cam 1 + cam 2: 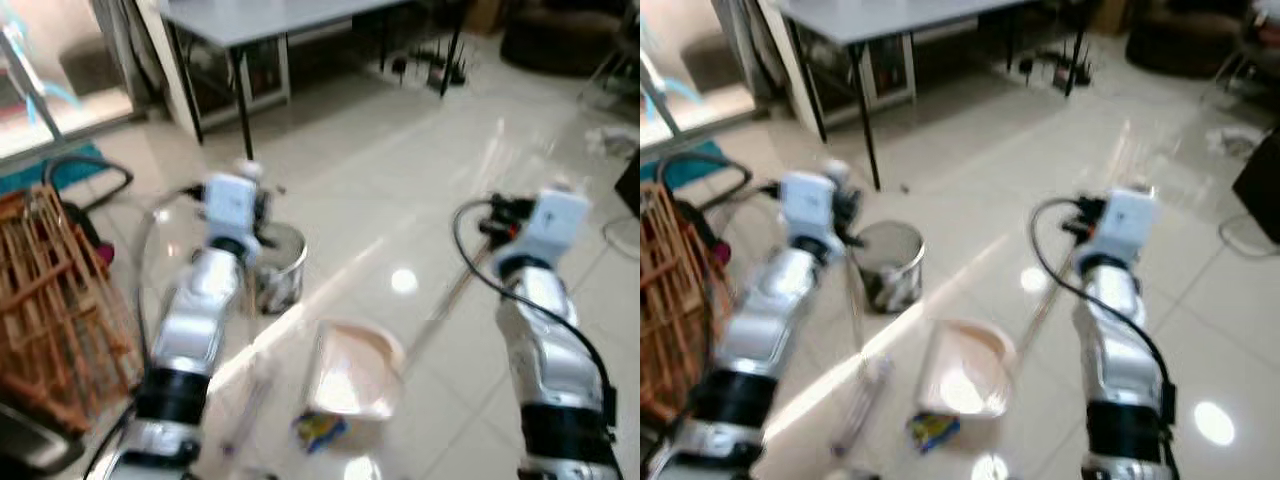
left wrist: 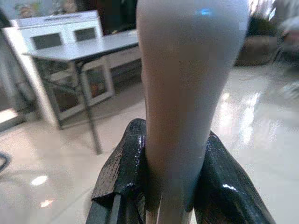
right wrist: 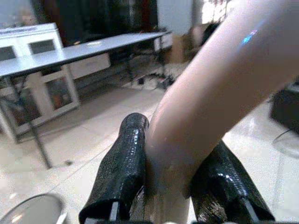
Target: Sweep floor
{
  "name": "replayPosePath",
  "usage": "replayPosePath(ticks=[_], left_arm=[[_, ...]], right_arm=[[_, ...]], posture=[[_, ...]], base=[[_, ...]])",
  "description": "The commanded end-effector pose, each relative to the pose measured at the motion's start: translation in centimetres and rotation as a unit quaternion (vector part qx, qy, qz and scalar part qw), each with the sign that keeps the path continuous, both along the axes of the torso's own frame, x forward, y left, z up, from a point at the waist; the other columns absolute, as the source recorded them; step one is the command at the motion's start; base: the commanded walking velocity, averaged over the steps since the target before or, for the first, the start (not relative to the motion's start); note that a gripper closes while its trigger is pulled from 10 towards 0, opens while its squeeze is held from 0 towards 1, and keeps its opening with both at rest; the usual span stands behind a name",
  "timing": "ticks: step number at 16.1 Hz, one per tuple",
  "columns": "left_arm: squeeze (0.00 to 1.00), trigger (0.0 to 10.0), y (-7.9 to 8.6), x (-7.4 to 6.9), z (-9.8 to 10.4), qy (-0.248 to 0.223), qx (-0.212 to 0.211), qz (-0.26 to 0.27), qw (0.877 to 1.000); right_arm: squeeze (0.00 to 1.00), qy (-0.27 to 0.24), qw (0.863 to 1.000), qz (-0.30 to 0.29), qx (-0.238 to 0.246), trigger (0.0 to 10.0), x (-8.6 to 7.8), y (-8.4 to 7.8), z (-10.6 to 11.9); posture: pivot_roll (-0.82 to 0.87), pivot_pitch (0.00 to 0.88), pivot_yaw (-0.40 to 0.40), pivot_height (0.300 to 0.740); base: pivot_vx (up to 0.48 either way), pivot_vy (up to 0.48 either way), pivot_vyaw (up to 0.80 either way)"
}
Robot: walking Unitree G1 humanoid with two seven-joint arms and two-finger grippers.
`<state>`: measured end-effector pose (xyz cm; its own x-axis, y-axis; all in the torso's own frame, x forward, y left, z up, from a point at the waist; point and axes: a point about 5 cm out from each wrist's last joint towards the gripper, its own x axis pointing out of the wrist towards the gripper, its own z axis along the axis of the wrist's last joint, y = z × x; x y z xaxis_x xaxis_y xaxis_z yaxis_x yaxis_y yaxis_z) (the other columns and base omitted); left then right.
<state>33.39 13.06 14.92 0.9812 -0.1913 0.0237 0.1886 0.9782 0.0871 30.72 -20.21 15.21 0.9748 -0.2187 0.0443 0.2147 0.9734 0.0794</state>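
Note:
My left gripper [image 2: 174,135] is shut on a pale grey broom handle [image 2: 187,84]. The broom's stick [image 1: 854,300] runs down to a blurred brush head [image 1: 862,395] on the tiled floor. My right gripper [image 3: 175,137] is shut on a pinkish dustpan handle [image 3: 210,88]. That long handle [image 1: 452,288] slants down to the pink dustpan [image 1: 350,375], which rests on the floor between my arms. A blue and yellow wrapper [image 1: 320,430] lies just at the pan's near edge.
A round metal bin [image 1: 277,262] stands just beyond my left arm [image 1: 200,300]. A wicker rack [image 1: 60,300] is at the left. A grey table [image 1: 280,15] with black legs stands ahead, cables [image 1: 430,65] under it. A dark seat [image 1: 560,40] is far right.

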Motion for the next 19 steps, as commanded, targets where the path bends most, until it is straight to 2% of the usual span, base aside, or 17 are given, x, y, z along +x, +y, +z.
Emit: replayPosePath(ticks=[1,8,12,13,14,19], left_arm=[[0.00,10.0,0.8,0.2,0.8,-0.012,-0.003,0.011,1.000],[0.00,10.0,1.0,0.1,0.6,-0.007,-0.008,0.010,1.000],[0.00,10.0,1.2,0.1,0.6,-0.005,-0.017,0.017,1.000],[0.00,10.0,1.2,0.0,0.6,-0.007,-0.015,0.020,1.000],[0.00,10.0,1.1,0.0,0.4,0.000,-0.008,0.021,1.000],[0.00,10.0,0.6,0.0,1.0,-0.027,-0.006,0.012,1.000]], right_arm=[[0.00,-0.029,1.000,0.008,-0.002,10.0,0.1,0.6,1.3],[0.00,-0.025,1.000,0.009,-0.001,10.0,0.1,0.8,1.0],[0.00,-0.020,1.000,0.012,0.000,10.0,-0.2,0.9,0.7],[0.00,-0.013,1.000,0.015,-0.010,10.0,-0.2,1.1,0.5],[0.00,-0.007,0.999,0.021,-0.040,10.0,-0.2,1.5,0.2],[0.00,-0.002,0.997,0.041,-0.067,10.0,-0.6,2.0,-0.4]], posture=[[0.01,0.027,0.043,0.740],[0.01,0.035,0.045,0.740],[0.01,0.045,0.046,0.740],[0.01,0.052,0.045,0.740],[0.01,0.056,0.046,0.740],[0.00,0.053,0.063,0.740]], base=[[0.398,-0.262,0.00],[0.404,-0.255,0.00],[0.450,0.000,0.00],[0.000,0.000,0.00],[0.000,0.000,0.00],[0.000,0.000,0.12]])
